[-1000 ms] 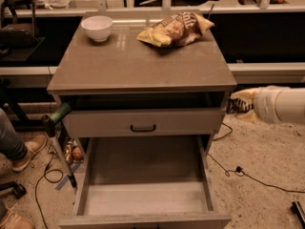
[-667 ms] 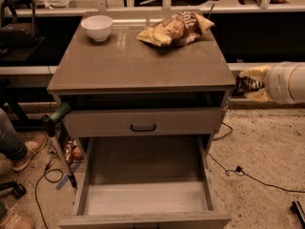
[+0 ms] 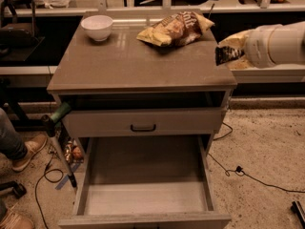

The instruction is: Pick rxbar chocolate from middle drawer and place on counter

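Dark rxbar chocolate (image 3: pixel 225 55) pinched in closed claw (image 3: pixel 232 50), higher than before, beside counter (image 3: pixel 133 66), middle drawer (image 3: pixel 143 198) open.

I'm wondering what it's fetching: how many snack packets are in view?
2. The chip bag lies at the back right of the counter; the rxbar chocolate is held in the gripper, at the counter's right edge. More may be hidden.

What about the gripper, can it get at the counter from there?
Likely yes. The gripper, holding the bar, hangs just off the counter's right edge, slightly above it. The slab's near right part is bare; the bag lies further back.
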{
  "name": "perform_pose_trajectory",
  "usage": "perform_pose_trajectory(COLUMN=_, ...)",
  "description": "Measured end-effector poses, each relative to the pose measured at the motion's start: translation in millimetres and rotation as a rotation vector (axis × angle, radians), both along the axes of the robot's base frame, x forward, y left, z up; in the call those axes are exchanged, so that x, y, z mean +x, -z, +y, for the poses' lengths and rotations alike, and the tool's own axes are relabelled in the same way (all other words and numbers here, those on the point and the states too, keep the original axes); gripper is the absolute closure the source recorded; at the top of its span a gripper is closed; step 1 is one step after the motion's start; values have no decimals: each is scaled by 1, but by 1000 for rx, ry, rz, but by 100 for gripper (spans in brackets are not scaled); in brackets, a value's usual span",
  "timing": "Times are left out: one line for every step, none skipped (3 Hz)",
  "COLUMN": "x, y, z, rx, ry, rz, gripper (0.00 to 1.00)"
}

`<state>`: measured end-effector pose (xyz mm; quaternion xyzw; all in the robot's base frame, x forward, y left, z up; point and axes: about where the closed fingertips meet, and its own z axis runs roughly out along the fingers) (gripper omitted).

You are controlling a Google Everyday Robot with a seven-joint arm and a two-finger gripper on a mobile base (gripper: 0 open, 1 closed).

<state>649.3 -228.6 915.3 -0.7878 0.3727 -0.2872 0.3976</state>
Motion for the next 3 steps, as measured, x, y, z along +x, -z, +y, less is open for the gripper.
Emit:
perform_pose_trajectory(x=30, y=-4, z=48, rx=-38, ry=-83, rz=3, gripper=82)
perform_pose_trajectory(x=47, y=1, z=91, rx=-94, ry=-132, rz=14, gripper=59)
perform_pose_trajectory(x=59, y=14, z=125, rx=-155, ry=-167, rz=40, gripper=36)
